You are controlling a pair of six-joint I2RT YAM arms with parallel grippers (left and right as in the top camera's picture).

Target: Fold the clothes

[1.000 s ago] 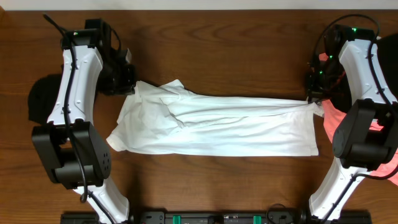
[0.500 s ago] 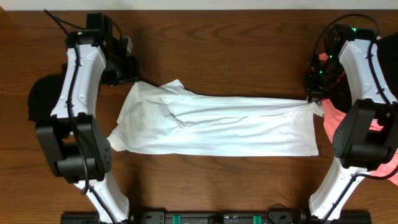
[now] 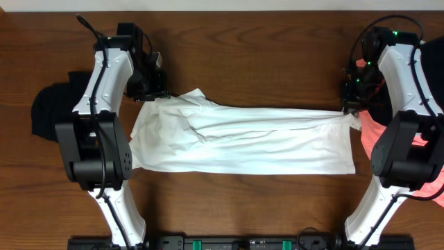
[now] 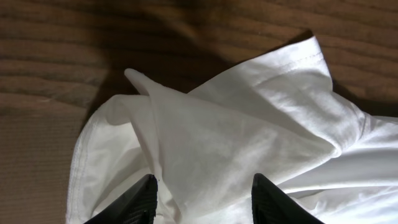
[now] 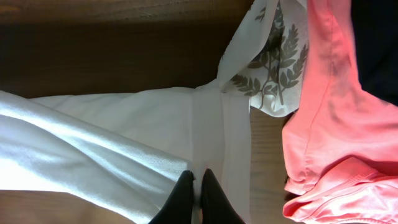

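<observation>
Showing only at the right wrist: leaf-printed cloth (image 5: 273, 62) beside coral-pink garment (image 5: 323, 124).

The right gripper (image 5: 196, 190) has its two black fingertips pinched together on the white T-shirt (image 5: 112, 130), right at a flat folded band of fabric. A flap with a grey-green leaf print (image 5: 273, 56) is turned up above that, touching the coral-pink garment (image 5: 329, 112) on the right. Dark wood table (image 5: 112, 50) up top.
</observation>
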